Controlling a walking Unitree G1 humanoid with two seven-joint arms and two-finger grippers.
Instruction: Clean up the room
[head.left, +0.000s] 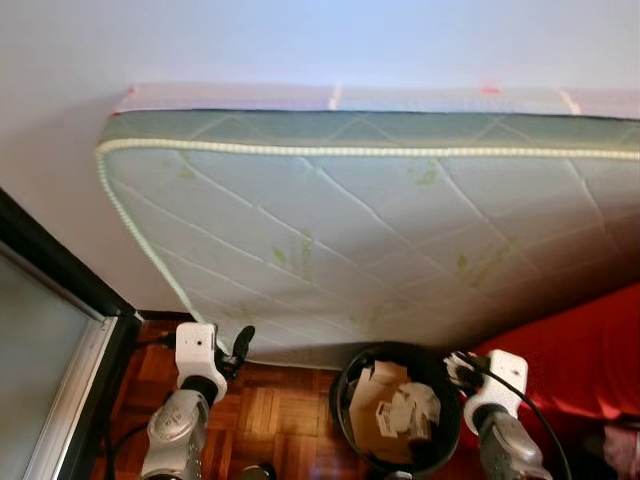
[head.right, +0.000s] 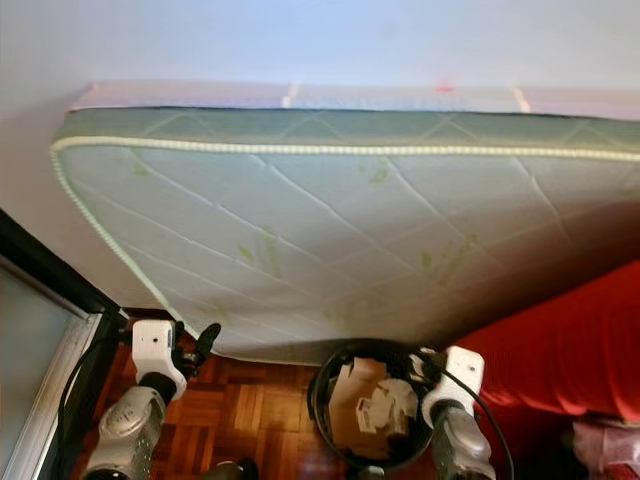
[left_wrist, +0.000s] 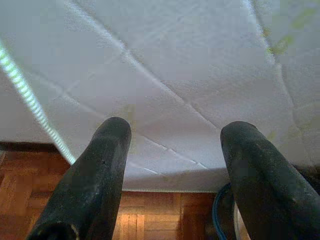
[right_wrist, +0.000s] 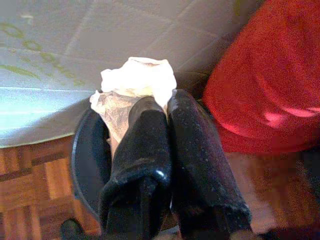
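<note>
A black waste bin (head.left: 343, 388) stands on the parquet floor at the foot of a leaning mattress, with cardboard and paper scraps (head.left: 392, 408) inside. My right gripper (right_wrist: 166, 105) is shut on a crumpled white paper (right_wrist: 137, 80), held above the bin's rim (right_wrist: 84, 165). In the head view that gripper (head.left: 458, 368) sits at the bin's right edge. My left gripper (head.left: 240, 345) is raised left of the bin. Its fingers (left_wrist: 100, 165) are open and point at the mattress with nothing between them.
A quilted white and green mattress (head.left: 380, 230) leans against the wall right ahead. A red cloth heap (head.left: 590, 350) lies to the right of the bin. A dark-framed glass door (head.left: 60, 370) runs along the left. Parquet floor (head.left: 285, 410) shows between my arms.
</note>
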